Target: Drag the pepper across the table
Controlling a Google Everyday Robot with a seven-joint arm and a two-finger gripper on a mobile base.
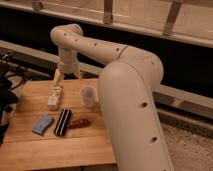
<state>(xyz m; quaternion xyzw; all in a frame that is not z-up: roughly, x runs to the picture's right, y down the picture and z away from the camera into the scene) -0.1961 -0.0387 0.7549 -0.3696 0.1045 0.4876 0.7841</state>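
My end effector (67,76) hangs over the far edge of the desk (60,150). Its two fingers are spread apart and there is nothing in them. The pepper (80,123) lies well away from it, nearer the front of the desk. It lies flat, and its long side runs left to right in the camera view, a bit slanted. Its left end sits right by the black block (62,122) and may be touching it. I cannot tell which end is the stem. I think things could go wrong here. If I come down too far to the left, I may hit the black block and push it too, or bump the blue pad (42,125) on its other side. The white box (55,97) and the cup (89,96) stand between me and the pepper, and a bump could tip the cup over. The pepper is small and shiny, so it could slip or roll away from my fingers when I pull.
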